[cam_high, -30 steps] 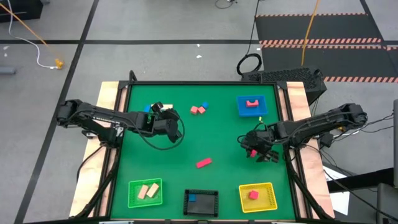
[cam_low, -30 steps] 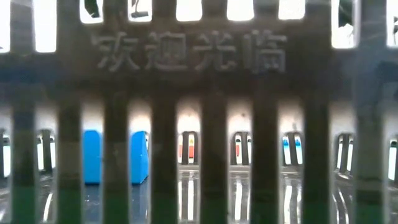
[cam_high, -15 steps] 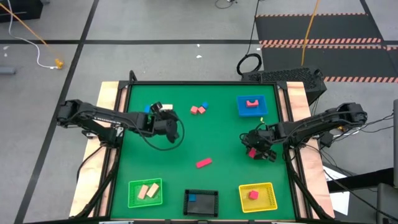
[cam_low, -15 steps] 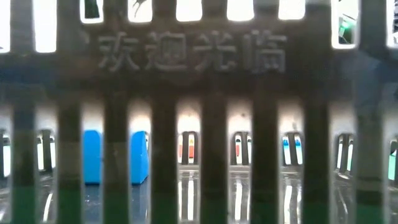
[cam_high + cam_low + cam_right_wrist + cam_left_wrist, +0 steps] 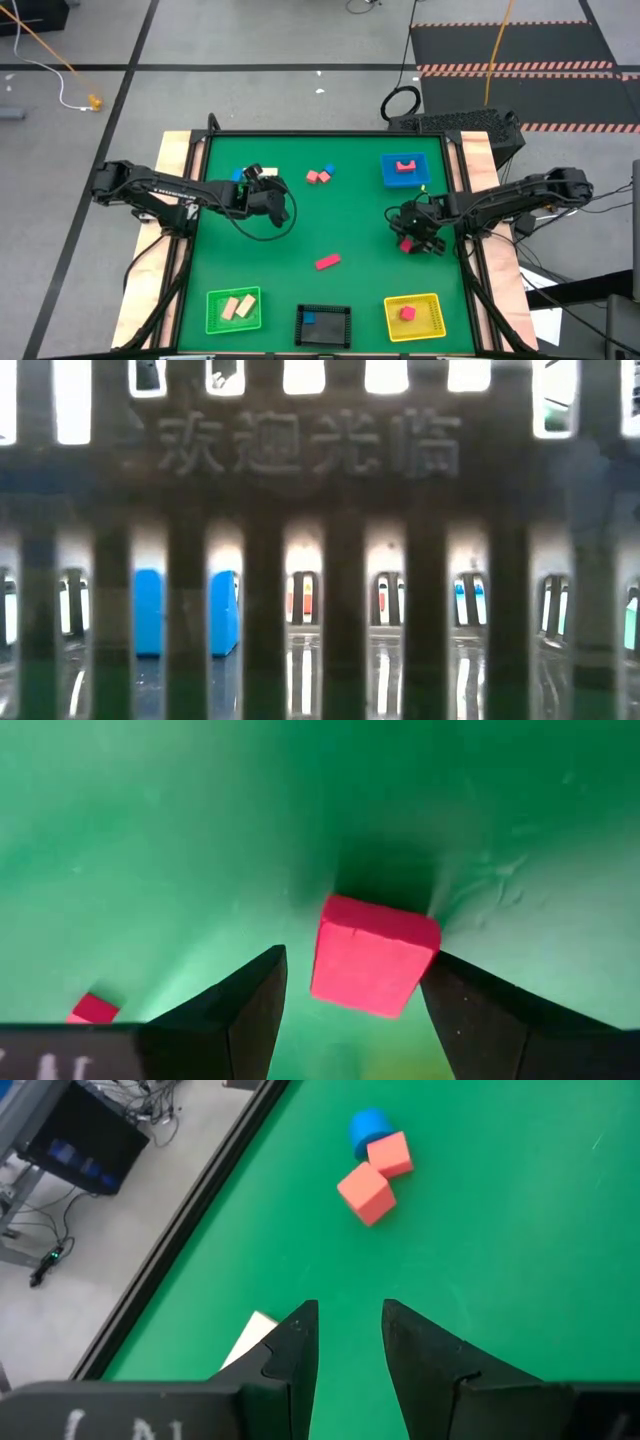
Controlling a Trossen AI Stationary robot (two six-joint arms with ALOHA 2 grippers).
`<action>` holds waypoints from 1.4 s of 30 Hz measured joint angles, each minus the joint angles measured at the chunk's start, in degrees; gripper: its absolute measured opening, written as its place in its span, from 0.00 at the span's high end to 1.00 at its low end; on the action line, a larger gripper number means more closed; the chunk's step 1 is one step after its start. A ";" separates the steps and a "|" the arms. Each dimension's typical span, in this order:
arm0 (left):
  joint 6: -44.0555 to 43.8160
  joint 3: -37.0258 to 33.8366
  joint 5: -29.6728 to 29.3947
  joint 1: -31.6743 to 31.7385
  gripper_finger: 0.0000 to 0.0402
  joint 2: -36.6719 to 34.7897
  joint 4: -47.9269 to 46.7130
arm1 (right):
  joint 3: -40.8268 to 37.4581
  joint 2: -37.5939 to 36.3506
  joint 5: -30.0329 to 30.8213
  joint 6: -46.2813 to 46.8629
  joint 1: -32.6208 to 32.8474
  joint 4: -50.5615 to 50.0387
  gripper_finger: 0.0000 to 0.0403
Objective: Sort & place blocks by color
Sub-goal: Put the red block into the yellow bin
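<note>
The green counter (image 5: pixel 330 215) carries four trays: a flat blue tray (image 5: pixel 404 170) at the far right, and along the near edge a green tray (image 5: pixel 233 309), a black tray (image 5: pixel 323 324) and a yellow tray (image 5: pixel 414 315). The left arm reaches in over the far left part of the counter, its hand (image 5: pixel 349 1340) held a little apart with nothing between the fingers; a tan block (image 5: pixel 250 1337) lies just beside one finger, near the counter's edge. Ahead of that hand sit two pink cubes (image 5: pixel 375 1175) touching each other, with a round blue block (image 5: pixel 368 1127) against the farther one. The right arm comes in from the right side, and its hand (image 5: pixel 352 982) is spread around a red block (image 5: pixel 372 955) on the counter, the fingers on either side; whether they touch it I cannot tell. A pink bar (image 5: pixel 327 262) lies alone near the middle. The blue tray holds a red piece (image 5: pixel 405 165), the green tray two tan blocks (image 5: pixel 237 307), the black tray a blue block (image 5: pixel 309 318), and the yellow tray a red cube (image 5: pixel 408 313).
</note>
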 joint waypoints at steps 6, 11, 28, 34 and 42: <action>0.14 0.00 0.00 0.00 0.71 0.00 0.43 | 0.00 -0.02 0.71 -4.52 -2.85 -0.87 0.48; 0.16 0.00 0.00 0.00 0.71 0.00 0.41 | -0.02 -0.02 1.08 -7.70 -3.67 -1.11 0.61; -3.39 0.02 0.00 0.00 0.71 0.00 0.78 | -0.44 -2.81 -1.92 -19.69 -3.62 12.13 0.71; -6.93 0.04 0.02 0.00 0.71 0.00 0.78 | -0.33 -4.11 -10.16 -25.16 -0.60 27.37 0.71; -12.23 0.04 1.77 0.00 0.71 0.00 0.84 | -0.17 -4.17 -12.76 -21.65 13.72 49.67 0.70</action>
